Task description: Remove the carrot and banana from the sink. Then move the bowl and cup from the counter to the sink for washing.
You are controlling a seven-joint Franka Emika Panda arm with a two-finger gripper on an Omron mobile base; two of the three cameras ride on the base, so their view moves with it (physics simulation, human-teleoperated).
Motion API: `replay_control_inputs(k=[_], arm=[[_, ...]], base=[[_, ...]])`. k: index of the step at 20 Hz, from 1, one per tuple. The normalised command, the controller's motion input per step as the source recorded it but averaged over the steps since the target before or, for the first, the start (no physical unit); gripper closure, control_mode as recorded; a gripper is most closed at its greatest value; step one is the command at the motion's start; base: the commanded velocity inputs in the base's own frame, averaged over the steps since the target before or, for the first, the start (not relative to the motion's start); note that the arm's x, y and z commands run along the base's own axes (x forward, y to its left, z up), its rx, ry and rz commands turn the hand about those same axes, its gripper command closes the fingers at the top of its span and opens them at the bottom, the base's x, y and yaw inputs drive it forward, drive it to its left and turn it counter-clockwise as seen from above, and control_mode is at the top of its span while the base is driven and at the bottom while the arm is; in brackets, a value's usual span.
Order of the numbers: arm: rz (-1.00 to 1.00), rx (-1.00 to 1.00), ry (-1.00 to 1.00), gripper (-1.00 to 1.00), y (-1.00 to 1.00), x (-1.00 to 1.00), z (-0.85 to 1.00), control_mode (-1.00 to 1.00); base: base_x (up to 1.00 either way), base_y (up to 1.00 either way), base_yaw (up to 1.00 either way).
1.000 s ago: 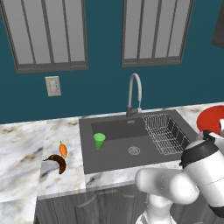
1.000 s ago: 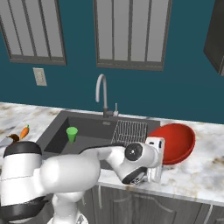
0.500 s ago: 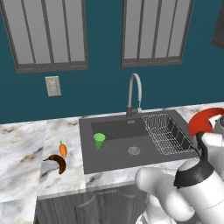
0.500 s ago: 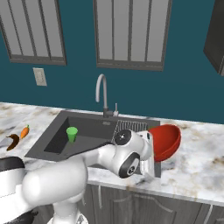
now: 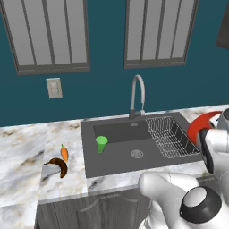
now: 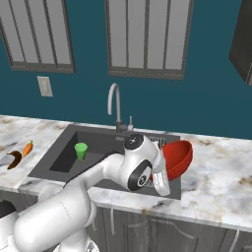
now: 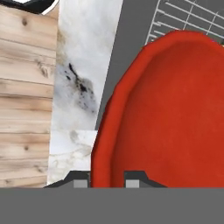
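The gripper [image 7: 107, 180] has its fingers pinched on the rim of the red bowl [image 6: 176, 158], held tilted in the air above the right edge of the sink [image 5: 116, 159]. The carrot [image 5: 64, 153] and banana [image 5: 57, 166] lie on the counter [image 5: 22, 152] at the left and the cup [image 5: 101, 144] stands in the basin, so I judge the bowl is the last step. Next it must go left and down, clear of the wire rack [image 5: 169, 136] and faucet [image 5: 137, 94]

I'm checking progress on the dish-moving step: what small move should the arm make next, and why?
Probably carry the bowl a little further over the sink and lower it. The gripper is clamped on its rim, the bowl hangs tilted by the wire rack, and the cup already stands in the basin.
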Motion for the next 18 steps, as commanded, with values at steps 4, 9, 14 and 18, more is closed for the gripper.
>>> replay_control_inputs(k=[4,9,14,18], arm=[[0.07,0.06,0.14,1.0,0.12,-0.11,0.29,-1.0],[0.04,0.09,0.13,1.0,0.13,-0.11,0.29,-1.0],[0.03,0.12,0.08,1.0,0.13,-0.09,0.3,-1.0],[0.02,0.09,0.04,1.0,0.18,-0.11,0.24,-1.0]], base=[[0.0,0.0,0.0],[0.0,0.0,0.0],[0.0,0.0,0.0],[0.0,0.0,0.0]])
